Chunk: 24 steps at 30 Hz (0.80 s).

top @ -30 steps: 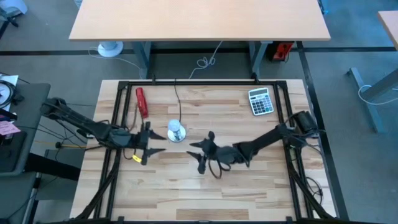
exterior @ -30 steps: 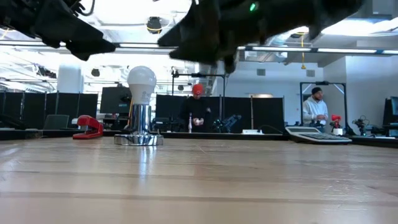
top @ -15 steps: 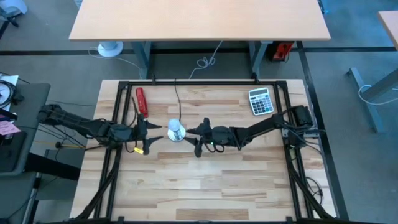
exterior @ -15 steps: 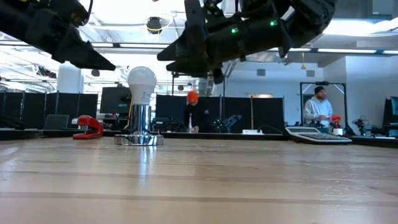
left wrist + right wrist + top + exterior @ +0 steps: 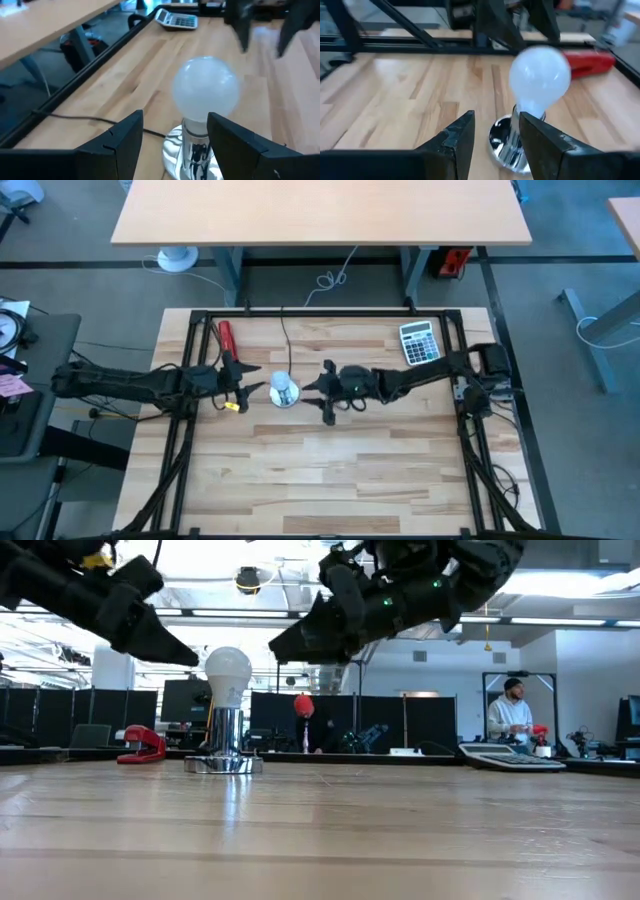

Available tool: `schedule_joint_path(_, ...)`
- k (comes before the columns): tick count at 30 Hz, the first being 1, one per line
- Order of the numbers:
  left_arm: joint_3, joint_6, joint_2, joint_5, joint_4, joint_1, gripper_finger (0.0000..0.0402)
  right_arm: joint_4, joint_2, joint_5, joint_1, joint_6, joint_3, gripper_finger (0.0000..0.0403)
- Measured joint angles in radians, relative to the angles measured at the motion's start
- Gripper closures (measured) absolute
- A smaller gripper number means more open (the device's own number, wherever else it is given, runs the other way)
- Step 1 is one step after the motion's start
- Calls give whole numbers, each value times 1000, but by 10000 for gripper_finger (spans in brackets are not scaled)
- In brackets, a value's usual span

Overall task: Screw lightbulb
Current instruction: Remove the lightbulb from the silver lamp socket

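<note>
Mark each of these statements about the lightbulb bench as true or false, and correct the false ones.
1. The lightbulb stands upright in the metal socket. True.
2. The left gripper is shut on the bulb. False: its fingers are open and short of the bulb, not touching it.
3. The right gripper is on the opposite side of the bulb from the left one. True.
4. The calculator lies next to the red stapler. False: the calculator is at the table's far right corner, the stapler at its far left.
5. The right gripper's fingers are open. True.
</note>
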Motion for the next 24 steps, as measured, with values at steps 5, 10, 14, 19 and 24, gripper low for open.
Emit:
schedule_joint_path(5, 0, -26, 75, 65, 99, 59, 192, -4, -8, -199, -108, -23, 0, 232)
schedule_joint_path(10, 0, 33, 171, 140, 220, 85, 192, -27, -7, -257, -134, 70, 0, 191)
schedule_joint_path(14, 0, 85, 222, 236, 240, 105, 192, 31, -5, -229, -104, 89, 0, 140)
schedule_joint_path(19, 0, 101, 273, 355, 257, 134, 192, 153, 6, -77, -82, 108, 5, 113)
schedule_joint_path(24, 0, 105, 323, 389, 292, 137, 192, 154, 76, -22, -73, 106, 58, 113)
